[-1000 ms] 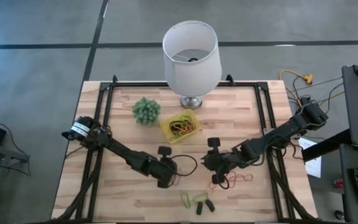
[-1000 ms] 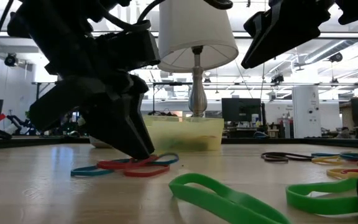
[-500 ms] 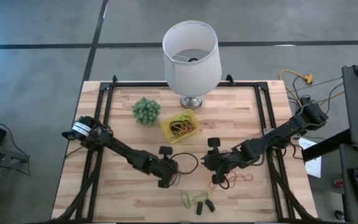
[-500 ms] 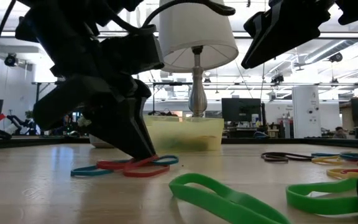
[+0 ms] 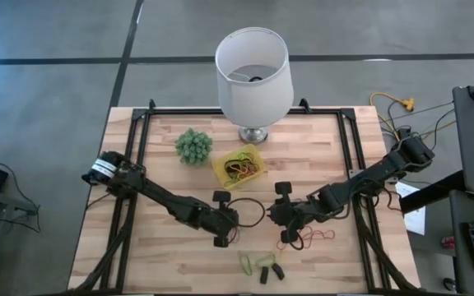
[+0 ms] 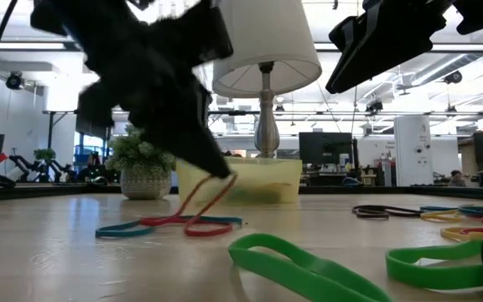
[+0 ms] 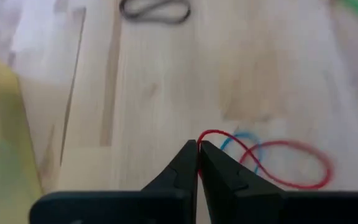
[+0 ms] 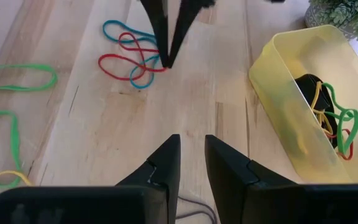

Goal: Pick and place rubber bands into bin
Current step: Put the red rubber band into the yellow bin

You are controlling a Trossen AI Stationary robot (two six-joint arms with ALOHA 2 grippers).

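Observation:
My left gripper (image 7: 197, 144) is shut on a red rubber band (image 7: 277, 163) near the table's middle, raised a little above the wood (image 6: 223, 174). That band lies tangled with a blue one (image 8: 128, 37). My right gripper (image 8: 191, 144) hovers open to the right of them, touching nothing. More bands lie about: green ones (image 6: 300, 264) toward the near edge, red and orange ones (image 5: 313, 237) under the right arm. The yellow bin (image 5: 239, 167) stands on the table near the lamp's foot, with several bands inside (image 8: 331, 115). My left gripper pinches the red rubber band at one end of its loop (image 7: 210, 133) between its two fingertips, coming from above and slanting down. That end is drawn up off the wood, while the band's other end (image 6: 198, 228) stays on the table with the blue band.
A white lamp (image 5: 252, 70) stands at the table's far edge, with a fuzzy green ball plant (image 5: 193, 145) to the left of the bin. Small dark stubby pieces (image 5: 271, 271) lie near the near edge. A black band (image 7: 154, 9) lies on the wood under the right gripper.
My left gripper has risen from the table and shifted slightly toward the right. It has drawn one end of the red band up with it; the band's other end and the blue band have stayed on the wood.

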